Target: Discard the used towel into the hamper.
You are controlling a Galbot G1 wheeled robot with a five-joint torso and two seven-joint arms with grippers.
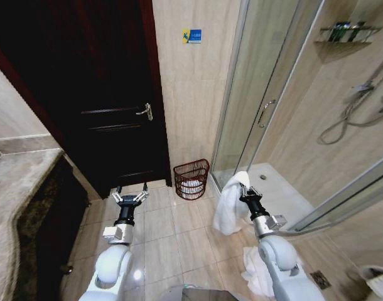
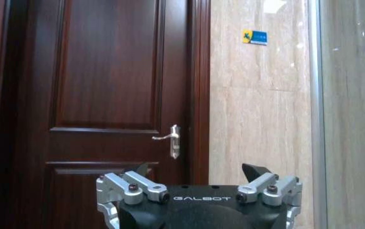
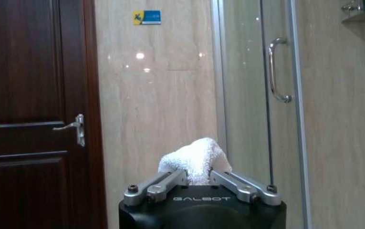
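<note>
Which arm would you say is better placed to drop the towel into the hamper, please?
The right. Its hand is already shut on the white towel, which hangs beside the hamper near the shower door. The left hand is open, holds nothing, and faces the dark door.

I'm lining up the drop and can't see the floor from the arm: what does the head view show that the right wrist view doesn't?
Head view alone: the hamper on the floor tiles by the wall, something white inside it, the towel's hanging length, another white cloth on the floor near the right arm, and the open left claw. Right wrist view alone: the right claw up close, shut on the towel's top tuft. Both: the dark door, the blue wall sign and the shower door handle.
</note>
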